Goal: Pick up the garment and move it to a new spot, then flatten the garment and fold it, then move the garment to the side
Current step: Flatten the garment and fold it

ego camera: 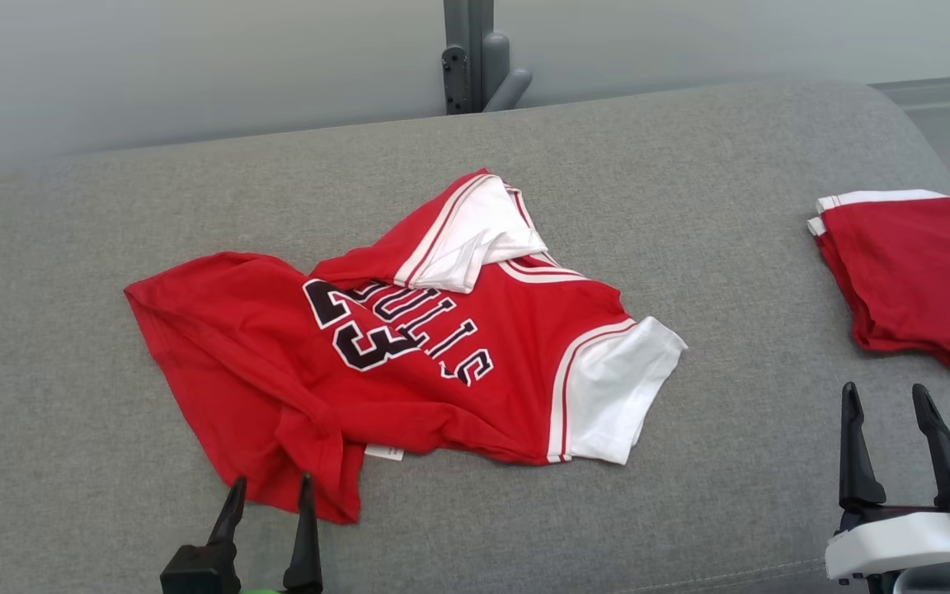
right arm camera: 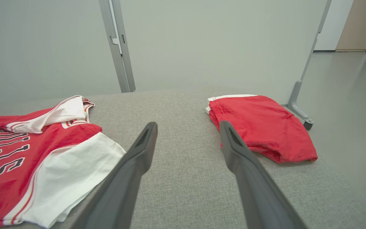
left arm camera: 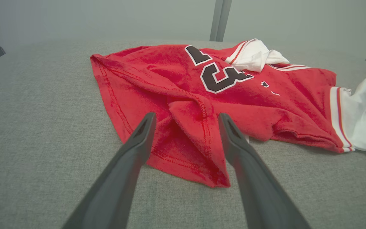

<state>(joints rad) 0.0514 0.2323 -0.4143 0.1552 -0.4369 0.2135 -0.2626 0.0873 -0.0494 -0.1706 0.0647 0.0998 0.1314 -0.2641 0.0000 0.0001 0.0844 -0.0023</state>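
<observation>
I'm holding the left gripper [ego camera: 271,481], jaws spread and empty, at the near hem of the jersey [ego camera: 409,363] crumpled on the cushion [ego camera: 689,206] (likely soft, light, floppy); I'm eyeing that hem corner to pinch. The right gripper [ego camera: 885,389] is idling wide, empty.

Shirt [ego camera: 458,388], centre frame — soft matt cloth; grey cushion [ego camera: 689,165] — coarse woven fabric; post [ego camera: 467,49], top centre, smooth metal.
</observation>
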